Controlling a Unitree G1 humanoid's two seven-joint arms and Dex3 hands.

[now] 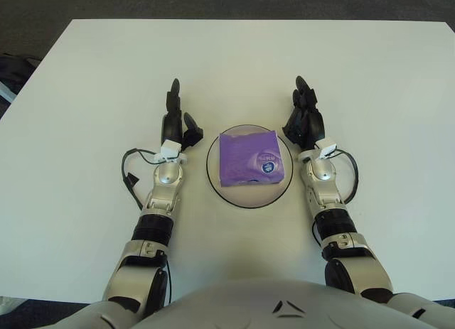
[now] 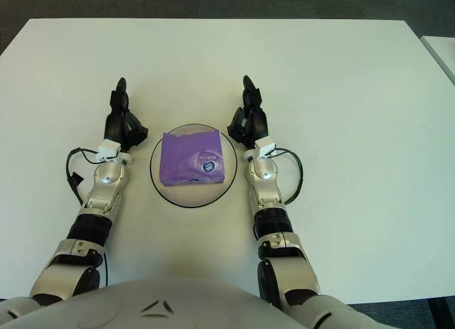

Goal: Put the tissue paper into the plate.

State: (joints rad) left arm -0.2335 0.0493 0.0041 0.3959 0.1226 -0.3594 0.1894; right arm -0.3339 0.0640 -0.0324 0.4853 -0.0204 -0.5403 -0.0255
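Note:
A purple pack of tissue paper [image 1: 251, 158] lies flat inside the round clear plate [image 1: 216, 178] with a dark rim, in the middle of the white table. My left hand [image 1: 175, 119] is just left of the plate, fingers relaxed and holding nothing. My right hand [image 1: 304, 116] is just right of the plate's far edge, fingers loose and empty. Neither hand touches the pack.
The white table [image 1: 370, 73] stretches out on all sides of the plate. Dark floor shows beyond its far edge. A dark object [image 1: 13, 69] sits off the table's left edge.

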